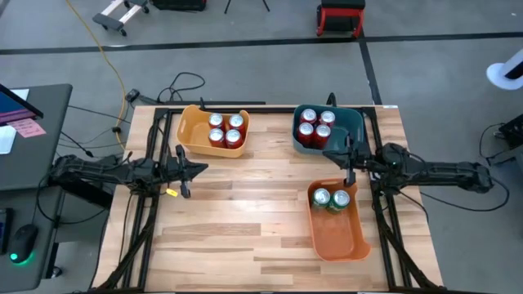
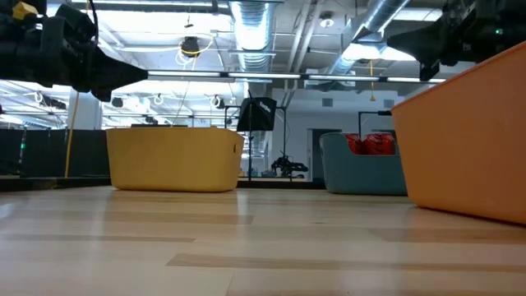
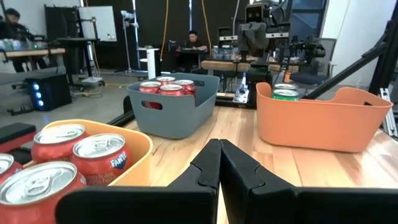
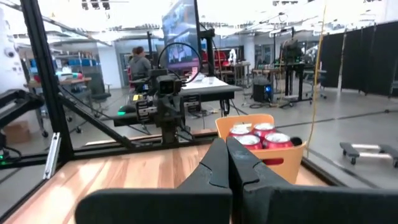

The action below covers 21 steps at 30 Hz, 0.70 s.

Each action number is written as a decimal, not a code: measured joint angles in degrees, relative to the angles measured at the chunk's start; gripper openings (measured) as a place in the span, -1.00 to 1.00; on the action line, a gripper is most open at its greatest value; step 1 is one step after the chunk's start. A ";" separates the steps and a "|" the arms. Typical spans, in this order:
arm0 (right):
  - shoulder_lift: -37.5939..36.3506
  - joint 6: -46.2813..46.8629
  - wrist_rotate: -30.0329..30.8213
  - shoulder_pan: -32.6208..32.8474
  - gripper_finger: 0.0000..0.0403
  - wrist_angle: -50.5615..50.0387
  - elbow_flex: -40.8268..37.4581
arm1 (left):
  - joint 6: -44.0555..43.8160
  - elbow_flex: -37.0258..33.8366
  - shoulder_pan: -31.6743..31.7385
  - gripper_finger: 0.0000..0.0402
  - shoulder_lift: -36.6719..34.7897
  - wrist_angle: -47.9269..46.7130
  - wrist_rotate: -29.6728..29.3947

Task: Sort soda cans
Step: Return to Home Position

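A pale wooden worktop (image 1: 245, 229) is carrying three bins in an open workshop room. Eight red soda cans (image 1: 225, 131) are standing upright, four in the yellow bin (image 1: 189, 129) and four in the teal bin (image 1: 353, 122). Two green soda cans (image 1: 331, 198) are standing at one end of the orange bin (image 1: 339, 241). The left gripper (image 3: 219, 146) is hanging near the yellow bin, jaws clenched on nothing. The right gripper (image 4: 225, 142) is hanging between the teal and orange bins, jaws likewise clenched and empty. Every can is sitting apart from both pairs of jaws.
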 joint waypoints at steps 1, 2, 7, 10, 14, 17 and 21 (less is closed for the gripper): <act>-0.37 0.66 0.00 0.11 -1.00 -0.05 -0.46 | -0.53 -0.01 0.00 -1.00 0.00 -0.14 -0.18; -0.75 1.29 0.00 0.34 -1.00 -0.20 -0.83 | -0.87 -0.01 0.00 -1.00 0.00 -0.36 -0.24; -2.40 3.09 -0.20 1.83 -1.00 0.38 -3.47 | -2.73 -0.08 0.00 -1.00 0.00 -2.07 -0.31; -4.07 3.12 -0.22 2.71 -1.00 1.61 -5.48 | -3.42 -0.10 0.00 -1.00 0.00 -2.40 -0.32; -6.45 3.15 -0.31 2.71 -1.00 1.80 -6.89 | -4.04 -0.12 0.00 -1.00 0.00 -2.52 -0.35; -8.14 3.52 -0.45 2.73 -1.00 1.87 -7.81 | -4.32 -0.12 0.00 -1.00 0.02 -2.50 -0.37; -10.36 3.77 -1.61 2.73 -1.00 1.80 -8.79 | -4.32 -0.17 0.00 -1.00 0.00 -2.42 -0.37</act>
